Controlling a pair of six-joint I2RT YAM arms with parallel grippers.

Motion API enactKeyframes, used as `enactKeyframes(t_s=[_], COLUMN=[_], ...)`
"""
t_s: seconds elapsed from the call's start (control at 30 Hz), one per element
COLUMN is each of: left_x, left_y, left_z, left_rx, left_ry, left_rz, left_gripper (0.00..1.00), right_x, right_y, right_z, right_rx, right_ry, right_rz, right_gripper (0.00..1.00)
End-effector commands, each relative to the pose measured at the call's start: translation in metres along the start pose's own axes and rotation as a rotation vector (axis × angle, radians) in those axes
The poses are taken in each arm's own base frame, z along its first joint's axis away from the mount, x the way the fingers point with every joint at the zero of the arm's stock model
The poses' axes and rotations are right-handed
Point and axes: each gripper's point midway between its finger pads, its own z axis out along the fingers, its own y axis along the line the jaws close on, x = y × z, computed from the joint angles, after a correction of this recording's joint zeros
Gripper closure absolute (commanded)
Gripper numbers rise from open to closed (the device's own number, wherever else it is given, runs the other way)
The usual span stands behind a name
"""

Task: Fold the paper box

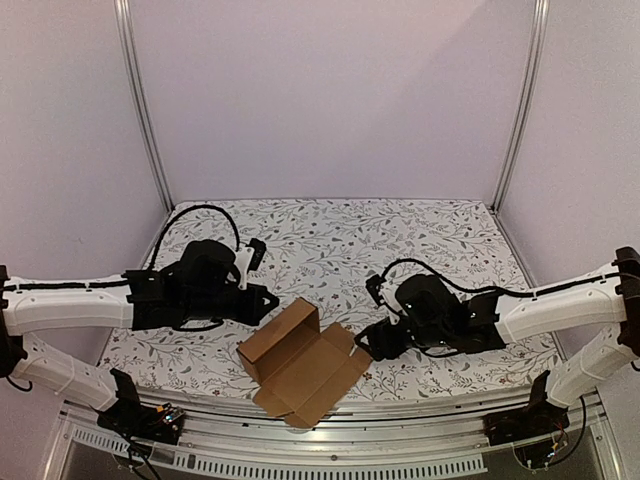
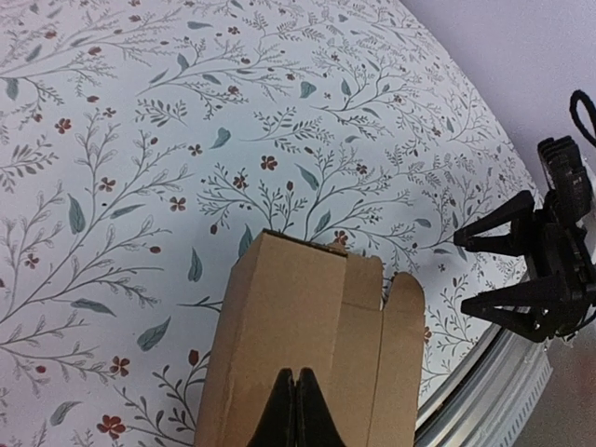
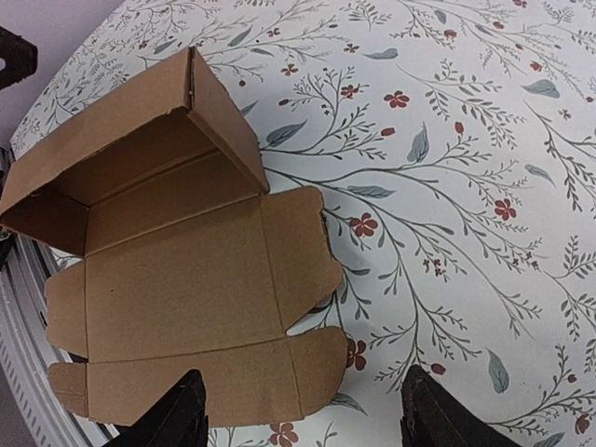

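The paper box [image 1: 300,365] is brown cardboard, half formed, near the table's front edge. Its left part stands up as an open trough [image 3: 140,177]. Its lid panel and rounded tab flaps [image 3: 298,368] lie flat to the right. My left gripper [image 1: 264,300] is shut, its fingertips [image 2: 296,382] pressed together in the air, clear of the box's upright wall [image 2: 289,317], with nothing between them. My right gripper [image 1: 368,345] is open just right of the flat flaps. In the right wrist view its fingers [image 3: 182,410] straddle the lower tab, above it.
A floral cloth [image 1: 400,240] covers the table. A metal rail [image 1: 400,425] runs along the front edge just in front of the box. Plain walls and two upright poles [image 1: 145,110] close in the back and sides.
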Motion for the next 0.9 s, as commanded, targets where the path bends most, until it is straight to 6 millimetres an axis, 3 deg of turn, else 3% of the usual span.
enactKeyframes(t_s=[0.0,0.23,0.87], left_x=[0.020,0.027,0.055], left_y=[0.011,0.019,0.031], left_z=[-0.004,-0.002,0.010], left_rx=[-0.020,-0.042,-0.052], left_ry=[0.053,0.060,0.102], left_rz=[-0.019,-0.015,-0.046], left_gripper=[1.00,1.00,1.00], right_x=[0.022,0.045,0.067], right_y=[-0.002,0.002,0.003], right_z=[-0.002,-0.001,0.027], right_rx=[-0.012,-0.068,-0.191], right_ry=[0.111,0.192,0.223], right_rz=[0.142,0.270,0.570], right_gripper=[0.30,0.31,0.34])
